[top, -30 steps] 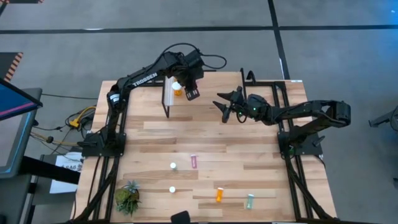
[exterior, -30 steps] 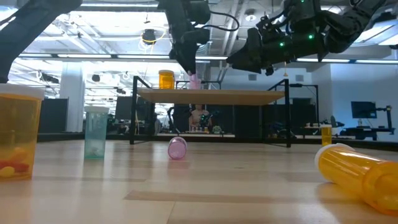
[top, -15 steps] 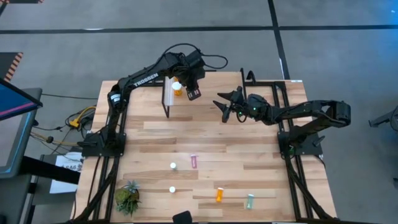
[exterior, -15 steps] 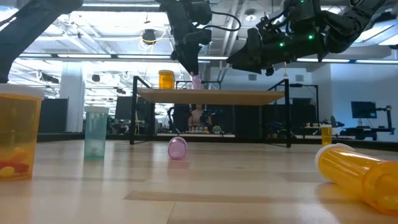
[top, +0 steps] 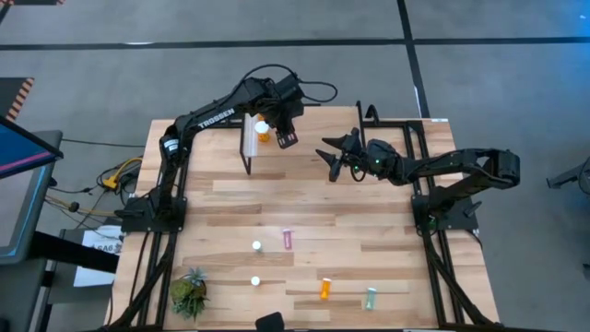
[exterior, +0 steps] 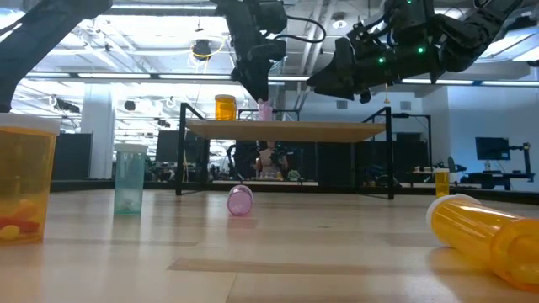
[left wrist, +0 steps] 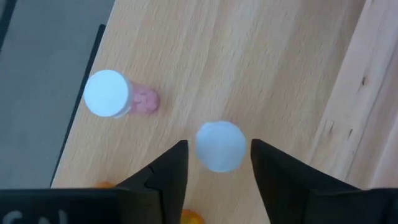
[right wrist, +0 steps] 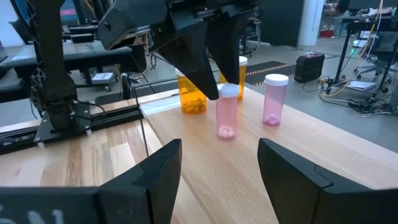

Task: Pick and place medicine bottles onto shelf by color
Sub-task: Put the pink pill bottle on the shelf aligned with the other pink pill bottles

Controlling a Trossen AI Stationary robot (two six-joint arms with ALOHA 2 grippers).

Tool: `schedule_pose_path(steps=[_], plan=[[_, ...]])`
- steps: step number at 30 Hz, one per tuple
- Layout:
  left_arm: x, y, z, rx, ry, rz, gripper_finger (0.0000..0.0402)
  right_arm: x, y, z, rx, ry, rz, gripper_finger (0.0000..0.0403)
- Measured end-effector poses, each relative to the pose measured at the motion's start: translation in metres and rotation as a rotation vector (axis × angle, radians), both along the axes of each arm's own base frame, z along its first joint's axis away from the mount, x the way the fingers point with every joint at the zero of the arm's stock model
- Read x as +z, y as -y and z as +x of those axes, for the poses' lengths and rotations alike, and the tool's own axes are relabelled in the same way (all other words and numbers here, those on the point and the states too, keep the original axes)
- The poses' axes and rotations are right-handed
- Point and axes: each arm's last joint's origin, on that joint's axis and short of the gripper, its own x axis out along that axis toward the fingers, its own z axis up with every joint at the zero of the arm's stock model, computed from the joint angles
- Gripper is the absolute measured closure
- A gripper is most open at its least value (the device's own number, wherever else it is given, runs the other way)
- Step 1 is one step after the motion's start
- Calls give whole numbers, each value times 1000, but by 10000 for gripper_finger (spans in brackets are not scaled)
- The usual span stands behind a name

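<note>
The shelf (top: 309, 129) stands at the table's far side; it shows side-on in the low view (exterior: 286, 130). My left gripper (left wrist: 217, 163) is above the shelf's left part, fingers pointing down on either side of the white cap of a pink bottle (right wrist: 226, 115). That bottle stands upright on the shelf top, and a thin gap shows on each side of its cap (left wrist: 219, 146). A second pink bottle (right wrist: 275, 99) and orange bottles (right wrist: 191, 96) stand on the shelf beside it. My right gripper (top: 336, 157) hangs open and empty over the shelf's middle.
Loose bottles sit on the near half of the table: two upright ones with white caps (top: 257, 246), a pink one lying down (top: 288, 240), an orange one (top: 325, 290) and a pale green one (top: 371, 298). A small potted plant (top: 189, 293) stands at the near left corner.
</note>
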Motion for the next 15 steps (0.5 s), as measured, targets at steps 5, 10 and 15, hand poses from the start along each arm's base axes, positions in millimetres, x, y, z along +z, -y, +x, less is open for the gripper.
schedule_pose_path(steps=[5,10,15], plan=[[0,0,0,5,5,1,220,-2,0,0,0,-16,5,170],[3,1,-2,6,9,6,219,-2,0,0,0,-24,7,170],[20,5,-11,6,40,37,219,-2,0,0,0,-25,7,170]])
